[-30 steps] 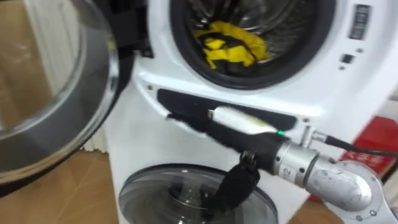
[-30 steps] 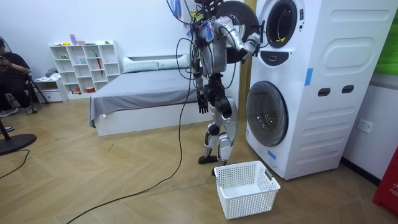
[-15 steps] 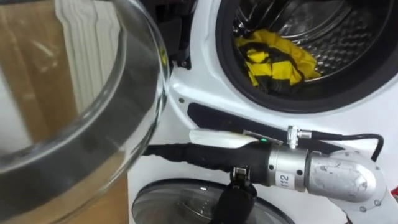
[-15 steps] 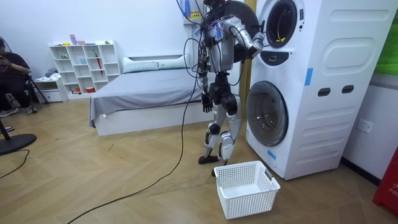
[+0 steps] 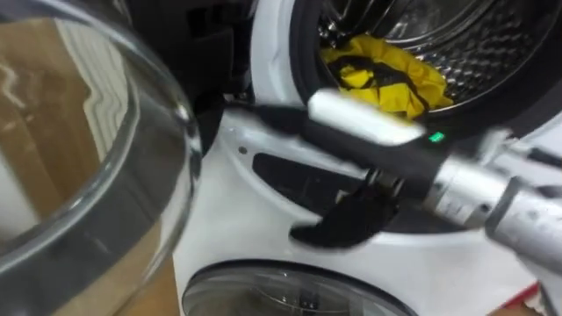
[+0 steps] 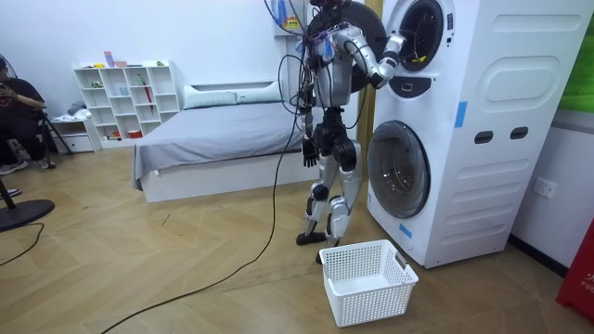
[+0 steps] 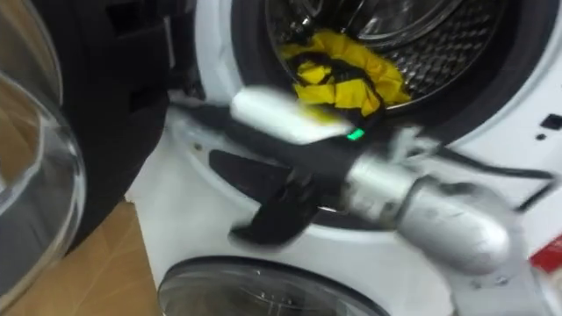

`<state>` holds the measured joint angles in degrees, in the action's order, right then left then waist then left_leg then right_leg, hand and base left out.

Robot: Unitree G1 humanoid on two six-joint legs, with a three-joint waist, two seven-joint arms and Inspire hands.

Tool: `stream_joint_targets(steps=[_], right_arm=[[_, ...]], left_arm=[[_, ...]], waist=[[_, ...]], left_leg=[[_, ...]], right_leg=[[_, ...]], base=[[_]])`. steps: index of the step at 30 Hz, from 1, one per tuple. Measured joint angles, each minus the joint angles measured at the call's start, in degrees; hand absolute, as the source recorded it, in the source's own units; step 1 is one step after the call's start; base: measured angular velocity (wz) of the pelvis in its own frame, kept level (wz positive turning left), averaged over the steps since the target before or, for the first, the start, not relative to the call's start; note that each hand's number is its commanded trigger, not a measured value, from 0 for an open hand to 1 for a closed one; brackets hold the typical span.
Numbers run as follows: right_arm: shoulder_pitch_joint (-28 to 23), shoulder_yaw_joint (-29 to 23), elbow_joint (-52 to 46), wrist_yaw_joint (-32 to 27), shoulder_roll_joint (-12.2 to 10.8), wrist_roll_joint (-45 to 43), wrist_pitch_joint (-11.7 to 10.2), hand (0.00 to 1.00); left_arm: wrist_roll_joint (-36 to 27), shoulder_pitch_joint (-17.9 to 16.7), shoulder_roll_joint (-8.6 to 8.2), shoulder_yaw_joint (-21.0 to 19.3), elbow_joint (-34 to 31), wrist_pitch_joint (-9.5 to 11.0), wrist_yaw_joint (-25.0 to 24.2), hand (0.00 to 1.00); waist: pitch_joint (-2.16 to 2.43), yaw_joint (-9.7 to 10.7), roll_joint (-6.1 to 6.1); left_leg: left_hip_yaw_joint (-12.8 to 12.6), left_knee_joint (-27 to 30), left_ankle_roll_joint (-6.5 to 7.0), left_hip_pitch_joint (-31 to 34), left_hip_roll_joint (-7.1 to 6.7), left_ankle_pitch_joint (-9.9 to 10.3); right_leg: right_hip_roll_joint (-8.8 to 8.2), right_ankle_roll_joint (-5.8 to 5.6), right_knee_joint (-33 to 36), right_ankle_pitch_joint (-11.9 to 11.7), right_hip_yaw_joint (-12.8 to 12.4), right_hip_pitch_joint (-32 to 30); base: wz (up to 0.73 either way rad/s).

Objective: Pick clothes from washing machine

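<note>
Clothes in question are one crumpled yellow-and-black garment lying low in the drum of the upper washing machine, close behind the dark rubber lip of its opening and a little wider than it is tall. From the right hand the garment lies up and further in: the hand is outside the drum, stretched across the lower rim of the opening, so in both eye views it overlaps the bottom edge of the cloth without touching it as far as I can tell. Its fingers look straight and spread along one line, pointing toward the robot's left, across the opening rather than into it, with the thumb hanging down over the white front panel; it holds nothing. The forearm comes in from the lower right and rises toward the rim. In my judgement the reach turns on lifting the hand over the lip and swinging the fingertips inward, toward the heap. The glass door stands swung open on the left, well clear. In the room view the robot stands upright before the stacked machines, right arm raised to the upper opening, the left hand low beside its hip, too small there to tell its state, and far from the garment, so the right is the nearer one
</note>
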<state>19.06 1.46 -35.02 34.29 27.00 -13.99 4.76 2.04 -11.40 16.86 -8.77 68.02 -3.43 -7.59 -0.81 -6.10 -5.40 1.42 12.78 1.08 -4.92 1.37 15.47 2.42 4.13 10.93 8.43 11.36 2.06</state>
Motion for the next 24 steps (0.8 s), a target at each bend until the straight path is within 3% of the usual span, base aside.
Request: stream_joint_targets(steps=[3, 4, 6, 11, 16, 24], right_arm=[[-0.6, -2.3, -1.9, -5.0, 0.0, 0.0, -1.7, 0.0], [-1.2, -3.0, -2.7, -6.9, 0.0, 0.1, -2.5, 0.0], [-1.3, -3.1, -3.4, -9.5, 0.0, 0.1, -3.3, 0.0], [-1.3, -3.2, -3.5, -15.1, 0.1, 1.3, -5.3, 0.0], [-1.3, -3.4, -3.4, -21.4, 0.1, 3.8, -7.3, 0.0], [-1.3, -3.3, -2.1, -26.4, 0.1, 2.5, -7.3, 0.0]], left_arm=[[0.1, -2.3, -1.07, 0.0, 0.0, 0.2, 0.0, 0.0], [0.1, -2.9, -1.17, 0.0, 0.0, 0.2, 0.0, 0.0], [0.1, -3.2, -1.18, -0.1, -0.1, 0.4, 0.0, 0.0], [0.2, -4.0, -1.33, -0.2, 0.2, 1.4, 0.1, 0.0], [0.2, -3.5, -2.55, -0.1, 0.5, 1.4, 0.8, 0.0], [0.0, -3.2, -2.71, -0.2, 0.9, 0.9, 0.9, 0.0]], waist=[[0.43, 1.3, 1.82], [0.79, 1.5, 2.22], [0.88, 1.6, 2.53], [1.02, 2.6, 2.15], [1.09, 2.8, 1.51], [0.74, 2.7, 2.05]], left_leg=[[-0.4, -0.1, 0.0, -0.7, -0.04, 0.0], [-0.4, -0.1, -0.01, -0.9, -0.11, 0.0], [-0.7, -0.1, -0.05, -1.3, -0.08, 0.0], [-1.0, 0.0, -0.27, -1.9, 0.01, -0.2], [-1.2, 0.1, -0.25, -2.3, 0.0, -0.2], [-1.1, -0.3, -0.24, -1.9, 0.04, -0.1]], right_leg=[[0.04, -0.04, -0.2, 0.0, -0.2, 0.6], [0.09, -0.03, -0.2, 0.0, -0.3, 0.8], [0.17, 0.07, -0.2, 0.0, -0.6, 1.0], [0.44, 0.25, -0.3, 0.2, -1.5, 1.5], [0.45, 0.08, -0.5, 0.1, -1.9, 2.0], [0.55, 0.06, -1.2, 0.0, -1.5, 2.0]], base=[[-0.06], [-0.05], [-0.07], [-0.03], [-0.02], [0.01]])
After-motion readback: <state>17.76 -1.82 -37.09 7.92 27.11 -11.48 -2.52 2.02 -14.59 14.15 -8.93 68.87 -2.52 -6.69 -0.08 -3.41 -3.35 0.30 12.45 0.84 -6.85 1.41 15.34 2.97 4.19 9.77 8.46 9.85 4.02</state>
